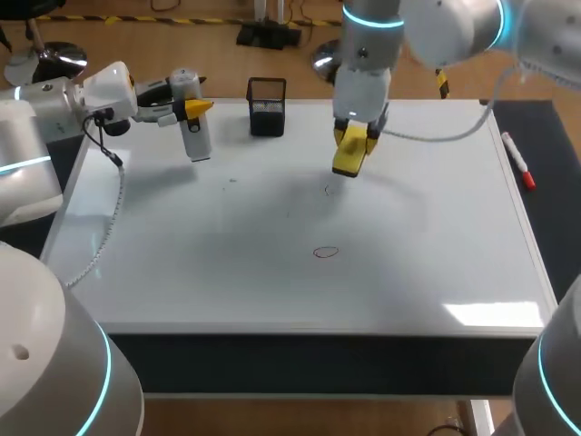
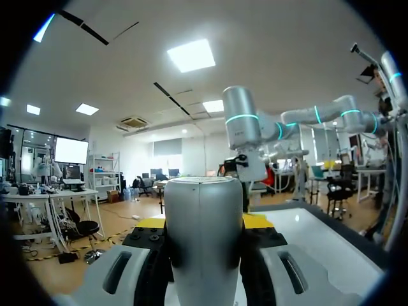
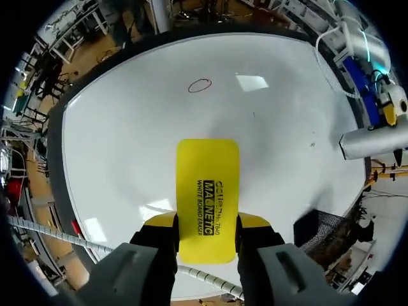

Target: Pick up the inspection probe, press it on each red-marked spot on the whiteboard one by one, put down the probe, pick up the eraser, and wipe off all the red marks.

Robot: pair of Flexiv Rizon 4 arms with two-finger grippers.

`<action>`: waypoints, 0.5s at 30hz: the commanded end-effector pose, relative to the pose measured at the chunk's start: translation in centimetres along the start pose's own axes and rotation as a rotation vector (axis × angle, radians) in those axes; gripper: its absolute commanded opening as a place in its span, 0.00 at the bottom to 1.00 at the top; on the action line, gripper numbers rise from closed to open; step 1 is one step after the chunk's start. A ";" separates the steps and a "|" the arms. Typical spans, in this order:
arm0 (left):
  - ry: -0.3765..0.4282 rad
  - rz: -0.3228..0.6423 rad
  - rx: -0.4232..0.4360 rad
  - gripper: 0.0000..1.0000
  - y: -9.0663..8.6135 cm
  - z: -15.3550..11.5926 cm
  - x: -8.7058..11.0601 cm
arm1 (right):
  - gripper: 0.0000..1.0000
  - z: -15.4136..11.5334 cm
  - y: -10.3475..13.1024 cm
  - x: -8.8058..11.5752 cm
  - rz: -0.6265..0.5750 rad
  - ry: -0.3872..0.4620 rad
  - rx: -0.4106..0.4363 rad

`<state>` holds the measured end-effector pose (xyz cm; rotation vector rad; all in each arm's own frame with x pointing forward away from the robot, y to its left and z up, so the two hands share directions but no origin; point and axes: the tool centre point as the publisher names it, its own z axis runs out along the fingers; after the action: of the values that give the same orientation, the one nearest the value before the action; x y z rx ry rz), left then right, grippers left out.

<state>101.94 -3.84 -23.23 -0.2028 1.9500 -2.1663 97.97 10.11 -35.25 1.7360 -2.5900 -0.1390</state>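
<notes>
so the right gripper (image 3: 206, 224) is pinching the eraser (image 3: 207, 185) from both sides, fingers on its back end. Eraser's long axis runs crosswise to the fingers, felt side aimed down at the whiteboard (image 3: 127, 159), roughly flat, looks well above it afaict. Imo lay the pad flat w/ even pressure b4 sweeping: get the faint mark (image 1: 329, 191) right by it first, then the red oval (image 1: 325, 252) nearer the front edge. Left gripper (image 1: 195, 109) clamps the probe (image 1: 193, 127) roughly upright over the board's far-left corner
</notes>
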 end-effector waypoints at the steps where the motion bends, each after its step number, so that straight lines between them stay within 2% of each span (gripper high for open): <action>1: -0.004 0.004 0.003 0.00 0.0 0.0 0.1 | 0.00 0.5 0.3 -1.8 -0.024 0.004 -0.003; 8: -0.004 0.004 0.003 0.00 0.0 0.0 0.1 | 0.00 2.5 2.4 -5.8 -0.102 -0.001 -0.034; 15: -0.004 0.004 0.003 0.00 0.0 0.0 0.1 | 0.00 4.8 3.7 -7.1 -0.130 0.018 -0.080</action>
<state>101.94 -3.85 -23.23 -0.2027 1.9500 -2.1663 96.14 17.54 -38.52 1.8831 -2.4449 -0.2346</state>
